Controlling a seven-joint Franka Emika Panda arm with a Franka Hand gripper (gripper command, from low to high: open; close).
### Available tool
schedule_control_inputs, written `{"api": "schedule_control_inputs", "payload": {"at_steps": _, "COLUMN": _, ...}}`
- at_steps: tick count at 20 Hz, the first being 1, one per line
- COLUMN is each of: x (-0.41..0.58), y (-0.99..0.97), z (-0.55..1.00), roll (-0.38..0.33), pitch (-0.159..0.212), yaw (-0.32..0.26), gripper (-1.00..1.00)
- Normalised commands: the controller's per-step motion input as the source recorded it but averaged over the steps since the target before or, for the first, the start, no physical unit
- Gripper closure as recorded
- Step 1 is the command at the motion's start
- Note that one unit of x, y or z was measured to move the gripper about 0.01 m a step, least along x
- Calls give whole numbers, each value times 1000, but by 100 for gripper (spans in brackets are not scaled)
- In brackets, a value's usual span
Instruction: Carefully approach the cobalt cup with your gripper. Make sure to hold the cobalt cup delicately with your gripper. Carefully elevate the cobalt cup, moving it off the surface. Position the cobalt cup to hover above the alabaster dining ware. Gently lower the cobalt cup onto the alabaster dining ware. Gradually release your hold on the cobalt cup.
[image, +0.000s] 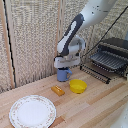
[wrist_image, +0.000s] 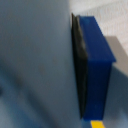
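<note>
The cobalt cup (image: 64, 75) is a small blue mug standing at the back of the wooden table, its handle toward the exterior view's right. My gripper (image: 64, 68) comes down onto its rim from above, and the cup's top is hidden behind the fingers. In the wrist view the cup's wall (wrist_image: 35, 60) fills most of the picture. One blue finger (wrist_image: 96, 70) presses its dark pad flat against that wall with no gap showing. The alabaster dining ware (image: 32, 111), a wide white plate with a speckled rim, lies near the front at the exterior view's left with nothing on it.
A shallow yellow bowl (image: 78, 86) sits just to the exterior view's right of the cup. A small orange block (image: 58, 90) lies between the cup and the plate. A dark toaster oven with an open rack (image: 107, 60) stands at the back right.
</note>
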Motion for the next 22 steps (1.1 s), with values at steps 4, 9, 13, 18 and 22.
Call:
{"api": "schedule_control_inputs", "payload": {"at_steps": 4, "x": 74, "y": 0, "z": 993, "roll": 2, "pitch": 5, "yaw": -50, "gripper": 100}}
{"api": "schedule_control_inputs", "payload": {"at_steps": 9, "x": 11, "y": 97, "z": 954, "roll": -13, "pitch": 0, "yaw": -6, "gripper": 100}}
{"api": "schedule_control_inputs", "payload": {"at_steps": 13, "x": -181, "y": 396, "z": 870, "roll": -21, "pitch": 14, "yaw": 0, "gripper": 100}}
{"api": "schedule_control_inputs", "payload": {"at_steps": 18, "x": -305, "y": 626, "z": 643, "roll": -26, "pitch": 6, "yaw": -5, "gripper": 100}}
{"api": "schedule_control_inputs", "payload": {"at_steps": 22, "x": -406, "y": 717, "z": 386, "roll": -6, "pitch": 31, "yaw": -4, "gripper": 100}}
